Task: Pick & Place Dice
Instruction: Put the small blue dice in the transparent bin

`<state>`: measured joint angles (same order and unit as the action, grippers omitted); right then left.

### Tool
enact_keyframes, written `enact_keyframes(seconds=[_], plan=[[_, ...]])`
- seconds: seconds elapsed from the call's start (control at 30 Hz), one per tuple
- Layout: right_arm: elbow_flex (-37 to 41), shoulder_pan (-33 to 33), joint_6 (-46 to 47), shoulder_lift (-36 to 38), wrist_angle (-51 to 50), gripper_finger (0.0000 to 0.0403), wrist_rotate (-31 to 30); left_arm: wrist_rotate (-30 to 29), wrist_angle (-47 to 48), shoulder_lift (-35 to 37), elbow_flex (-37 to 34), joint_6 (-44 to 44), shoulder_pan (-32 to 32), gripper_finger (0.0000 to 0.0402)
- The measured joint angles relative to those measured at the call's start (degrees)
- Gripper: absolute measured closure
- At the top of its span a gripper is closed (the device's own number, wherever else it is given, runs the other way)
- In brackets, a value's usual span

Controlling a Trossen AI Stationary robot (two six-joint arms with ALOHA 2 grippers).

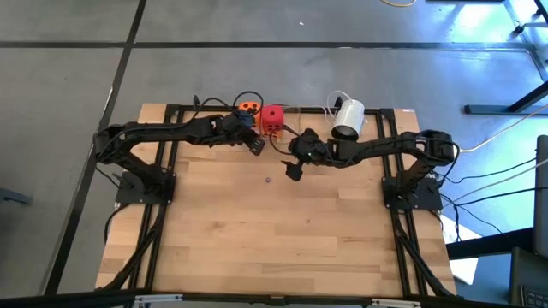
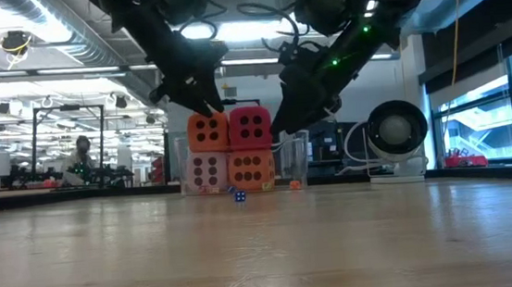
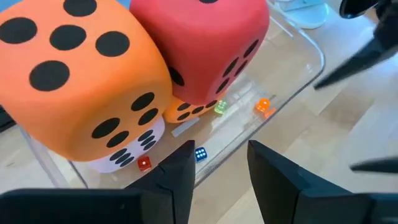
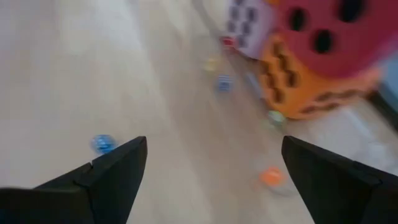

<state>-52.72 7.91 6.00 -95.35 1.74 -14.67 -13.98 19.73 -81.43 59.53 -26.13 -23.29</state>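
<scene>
Four big dice stand stacked two over two in a clear tray at the table's far edge. In the low view, an orange die [image 2: 209, 132] sits on the pale pink one [image 2: 206, 172], and the red die [image 2: 250, 127] sits on the second orange one [image 2: 251, 169]. From above the orange die [image 1: 248, 106] and the red die [image 1: 272, 117] show. My left gripper [image 1: 255, 145] [image 3: 221, 168] is open, just in front of the stack, touching nothing. My right gripper [image 1: 294, 167] [image 4: 214, 168] is wide open to the stack's right, above the table.
The clear tray [image 3: 298, 81] holds the dice along with tiny coloured ones. A small blue die [image 2: 239, 196] lies on the wood in front of the tray. A white round fan [image 1: 347, 118] stands right of the dice. Bare wood stretches toward the near edge.
</scene>
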Motion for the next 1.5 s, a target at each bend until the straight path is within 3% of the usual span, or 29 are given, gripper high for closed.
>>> enact_keyframes(seconds=[0.23,0.3,0.47,0.63,0.8,1.03,1.17,1.5], plan=[[-5.2,-3.2,1.1,0.5,0.4,0.0030,12.5,-3.2,-1.3,4.1,0.0,5.0,2.5,0.0261],[-6.1,-4.0,-1.4,0.2,0.6,0.0030,12.2,-6.1,-2.3,6.2,0.0,7.8,4.0,0.0260],[-6.2,-4.9,-2.7,-3.2,1.0,0.0030,2.2,-8.0,-6.3,10.8,0.0,17.9,7.4,0.0262],[-6.2,-5.7,-2.4,-6.7,6.7,0.0030,5.5,-5.5,-7.2,14.8,-0.8,22.7,10.7,0.0262],[-6.2,-6.3,-2.0,-8.7,9.4,0.0030,4.8,-5.1,-18.9,22.4,-11.6,20.8,12.7,0.0261],[-6.2,-6.6,1.8,-8.7,10.1,0.0030,-0.4,2.5,-31.7,37.0,-28.6,18.3,13.2,0.0263],[-6.2,-6.6,4.0,-10.1,10.1,0.0030,6.2,4.6,-30.1,45.1,-33.9,17.9,13.2,0.0260],[-6.2,-8.0,4.0,-17.0,10.6,0.0036,5.9,4.8,-25.0,60.8,-41.3,16.2,13.2,0.0258]])
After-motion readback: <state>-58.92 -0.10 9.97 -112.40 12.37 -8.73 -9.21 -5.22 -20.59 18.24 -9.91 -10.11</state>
